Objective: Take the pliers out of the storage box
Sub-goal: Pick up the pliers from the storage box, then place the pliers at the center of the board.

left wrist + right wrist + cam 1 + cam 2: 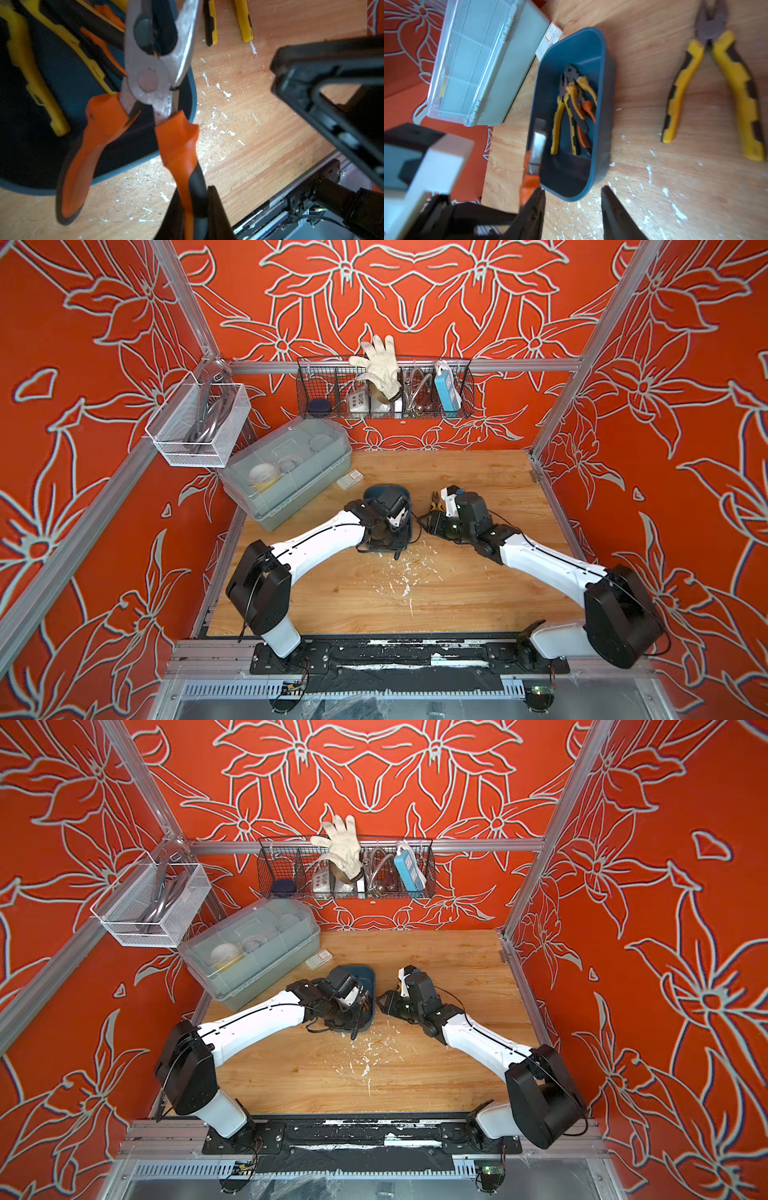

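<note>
Where both top views look down on the light wooden tabletop (415, 605), my left gripper (390, 529) hangs over the small dark teal plastic storage box (384, 490). The box stands near the middle of the table, close to a large translucent grey lidded container (291, 472). My right gripper (428, 523) sits just to the right of the box, tips towards its wall. One pair of yellow-and-black pliers (435, 501) lies on the wood outside the box, beside my right wrist.

Left wrist view: the jaws are clamped on one black-backed handle of a pair of orange-and-black pliers (149, 83). The second handle hangs free, spread wide. The grey metal head sits over the rim of the box, so the tool is partly above the box and partly above the table. Beneath it, the pliers in the box (31, 68) lie on the floor of the tub, yellow and orange handles overlapping.

Right wrist view: my two dark fingers (614, 214) stand apart with nothing between them, above bare wood just short of the box's end. I cannot count the overlapping tools inside the box with certainty. The yellow-and-black pair lies flat, handles spread, well apart from the box.
</note>
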{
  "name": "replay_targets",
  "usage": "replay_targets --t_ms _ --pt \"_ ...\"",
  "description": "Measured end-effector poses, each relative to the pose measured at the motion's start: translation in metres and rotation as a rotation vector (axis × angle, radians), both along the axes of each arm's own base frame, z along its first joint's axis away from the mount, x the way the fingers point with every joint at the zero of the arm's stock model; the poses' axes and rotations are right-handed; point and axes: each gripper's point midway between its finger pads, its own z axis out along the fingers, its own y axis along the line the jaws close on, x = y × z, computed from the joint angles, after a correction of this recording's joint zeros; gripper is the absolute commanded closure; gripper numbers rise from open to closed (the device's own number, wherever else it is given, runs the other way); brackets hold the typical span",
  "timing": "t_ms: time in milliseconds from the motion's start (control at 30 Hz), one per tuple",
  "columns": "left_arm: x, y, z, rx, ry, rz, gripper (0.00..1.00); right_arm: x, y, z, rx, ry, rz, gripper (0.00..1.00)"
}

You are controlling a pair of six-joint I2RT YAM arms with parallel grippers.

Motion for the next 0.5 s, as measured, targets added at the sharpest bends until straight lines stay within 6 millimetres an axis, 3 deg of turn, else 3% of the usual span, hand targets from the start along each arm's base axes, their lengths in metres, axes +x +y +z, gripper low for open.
replay_targets --t_ms 500 --pt "0.0 -0.006 -0.001 -0.025 -0.01 -0.012 1.0 0.002 0.023 0.008 0.154 0.03 0.04 0.46"
